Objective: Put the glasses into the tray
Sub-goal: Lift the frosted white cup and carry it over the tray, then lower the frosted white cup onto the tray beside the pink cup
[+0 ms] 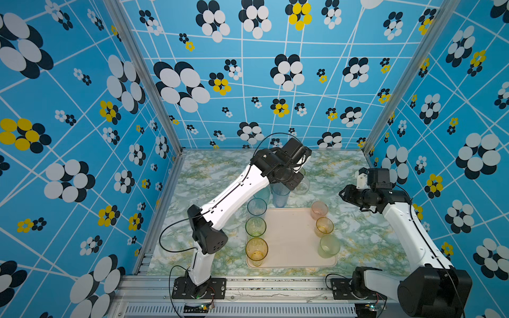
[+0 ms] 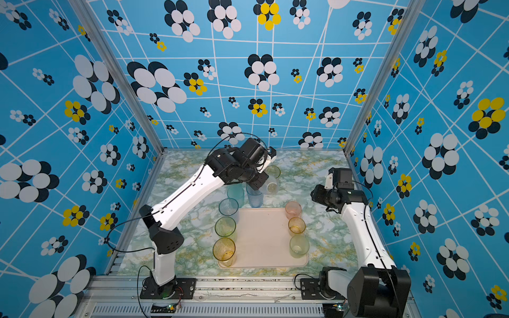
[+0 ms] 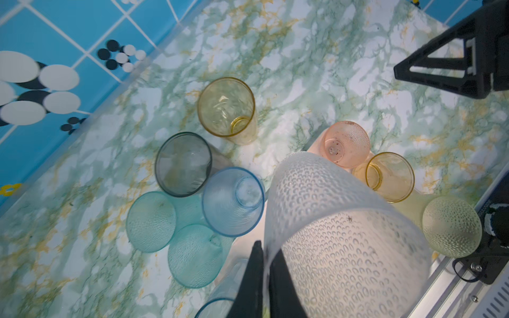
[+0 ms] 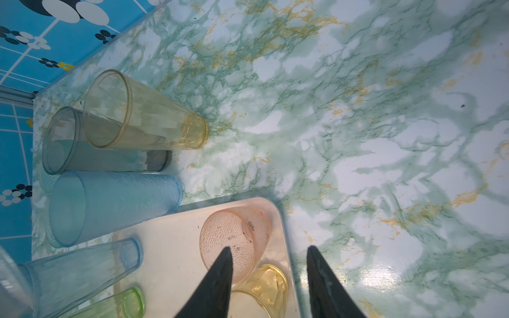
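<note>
1. The left fingers [image 3: 260, 258] are clenched on the rim wall of the clear glass [image 3: 338, 234], the dimpled wall pinched tight between them.
2. In both top views that clear glass hangs just beyond the far edge of the tray [image 1: 289, 239], partly under the left wrist. Its base is clear of the tabletop [image 1: 355, 242].
3. The right fingers [image 1: 343, 194] are released. The right wrist view shows them partly open with nothing between them. They hover off the tray's far right corner, near the pink glass [image 1: 319, 210] and apart from it.
4. On the tray, along its right edge, three short glasses stand upright in a row: the pink glass at the far corner, then the orange glass [image 1: 324, 226], then the pale green glass [image 1: 329, 246].
5. Along the tray's left edge stand the tall green glass [image 1: 255, 226] and the amber glass [image 1: 256, 249]. A blue-rimmed glass [image 1: 256, 206] stands at the far left corner.
6. Beyond the tray's far edge, on the tabletop, stand the blue glass [image 1: 281, 196], a teal glass [image 1: 261, 192], the grey glass [image 3: 183, 164] and a yellow glass [image 3: 225, 106], clustered close together.
</note>
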Action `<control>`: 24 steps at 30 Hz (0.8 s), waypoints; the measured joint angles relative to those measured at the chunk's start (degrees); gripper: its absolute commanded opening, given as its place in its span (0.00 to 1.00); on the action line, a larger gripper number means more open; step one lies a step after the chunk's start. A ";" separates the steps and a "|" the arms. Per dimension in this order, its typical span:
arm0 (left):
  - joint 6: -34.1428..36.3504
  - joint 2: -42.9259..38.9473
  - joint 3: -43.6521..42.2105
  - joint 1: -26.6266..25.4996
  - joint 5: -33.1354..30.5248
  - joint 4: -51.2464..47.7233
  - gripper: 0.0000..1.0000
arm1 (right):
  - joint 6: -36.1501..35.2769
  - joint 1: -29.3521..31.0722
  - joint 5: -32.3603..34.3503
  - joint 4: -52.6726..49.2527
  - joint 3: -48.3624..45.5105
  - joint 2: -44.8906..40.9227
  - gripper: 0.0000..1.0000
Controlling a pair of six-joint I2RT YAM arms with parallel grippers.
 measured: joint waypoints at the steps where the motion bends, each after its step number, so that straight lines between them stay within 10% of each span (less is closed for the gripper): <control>1: 0.48 2.19 1.07 -0.48 0.37 -0.35 0.03 | 0.00 0.00 0.13 -0.26 0.13 0.00 0.46; 24: 2.54 13.07 0.02 -0.90 4.90 -1.20 0.03 | 0.02 0.04 1.27 -0.98 0.57 1.20 0.46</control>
